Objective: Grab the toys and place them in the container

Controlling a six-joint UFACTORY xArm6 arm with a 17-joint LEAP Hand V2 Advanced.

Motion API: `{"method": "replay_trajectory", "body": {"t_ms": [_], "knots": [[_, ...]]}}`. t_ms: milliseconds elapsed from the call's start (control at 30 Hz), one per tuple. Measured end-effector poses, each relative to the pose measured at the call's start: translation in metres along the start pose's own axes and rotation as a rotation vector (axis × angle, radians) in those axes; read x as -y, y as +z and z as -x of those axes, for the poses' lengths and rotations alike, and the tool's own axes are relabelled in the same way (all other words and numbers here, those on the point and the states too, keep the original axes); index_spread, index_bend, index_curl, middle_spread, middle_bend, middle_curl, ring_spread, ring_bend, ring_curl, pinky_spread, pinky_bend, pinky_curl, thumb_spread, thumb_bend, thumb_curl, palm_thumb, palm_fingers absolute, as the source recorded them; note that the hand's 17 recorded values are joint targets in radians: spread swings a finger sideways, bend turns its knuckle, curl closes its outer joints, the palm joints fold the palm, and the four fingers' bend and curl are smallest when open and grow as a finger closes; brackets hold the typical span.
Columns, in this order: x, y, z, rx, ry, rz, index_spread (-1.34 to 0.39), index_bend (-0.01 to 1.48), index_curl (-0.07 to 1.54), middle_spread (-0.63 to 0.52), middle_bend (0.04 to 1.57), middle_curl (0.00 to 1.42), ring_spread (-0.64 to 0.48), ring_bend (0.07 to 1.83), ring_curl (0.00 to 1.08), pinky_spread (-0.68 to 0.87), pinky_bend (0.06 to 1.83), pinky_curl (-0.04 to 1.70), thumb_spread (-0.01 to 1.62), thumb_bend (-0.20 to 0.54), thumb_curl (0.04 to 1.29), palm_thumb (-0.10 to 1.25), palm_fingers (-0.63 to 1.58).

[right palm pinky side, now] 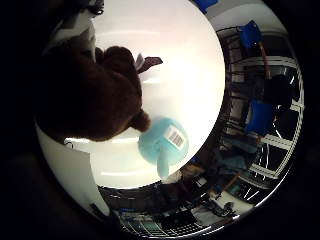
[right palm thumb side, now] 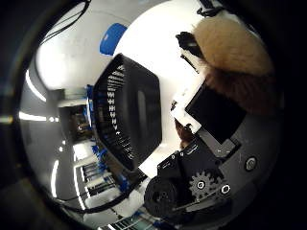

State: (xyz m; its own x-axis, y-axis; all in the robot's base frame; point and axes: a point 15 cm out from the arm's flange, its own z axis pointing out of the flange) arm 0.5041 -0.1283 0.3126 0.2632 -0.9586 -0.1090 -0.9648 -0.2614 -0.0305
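Robot hand (right palm thumb side: 211,143) curled on brown plush toy (right palm pinky side: 90,95) — against palm

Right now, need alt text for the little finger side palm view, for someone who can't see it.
A dark brown plush toy fills much of the view, close to the palm, above a white round table. Beside it, touching its edge, a light blue plush toy with a white tag lies on the table near the rim. Blue chairs stand in the room beyond.

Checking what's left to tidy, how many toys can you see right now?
2: a brown plush toy close against the palm, and a light blue plush toy beside it on the white table. Others may be hidden.
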Motion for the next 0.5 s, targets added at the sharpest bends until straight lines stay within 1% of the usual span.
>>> {"method": "replay_trajectory", "body": {"t_ms": [133,333,433,500], "knots": [[-0.016,-0.019,0.02,0.043,-0.001,0.023,-0.2,1.08,0.75,-0.1,1.38,0.7,-0.18,1.45,0.67,-0.17,1.29,0.85,1.06,-0.01,0.61,1.07,1.13],[-0.017,-0.095,0.062,0.076,-0.032,-0.062,-0.2,1.08,0.75,-0.1,1.39,0.68,-0.18,1.45,0.67,-0.18,1.24,0.94,1.04,-0.013,0.65,1.05,1.13],[-0.02,-0.131,0.092,0.053,-0.043,-0.122,-0.2,1.08,0.76,-0.1,1.39,0.68,-0.18,1.45,0.67,-0.18,1.22,0.97,1.04,-0.013,0.66,1.05,1.14],[-0.018,-0.144,0.115,0.046,-0.06,-0.146,-0.2,1.08,0.76,-0.1,1.39,0.68,-0.18,1.45,0.66,-0.18,1.2,0.99,1.04,-0.013,0.67,1.05,1.14]]}}
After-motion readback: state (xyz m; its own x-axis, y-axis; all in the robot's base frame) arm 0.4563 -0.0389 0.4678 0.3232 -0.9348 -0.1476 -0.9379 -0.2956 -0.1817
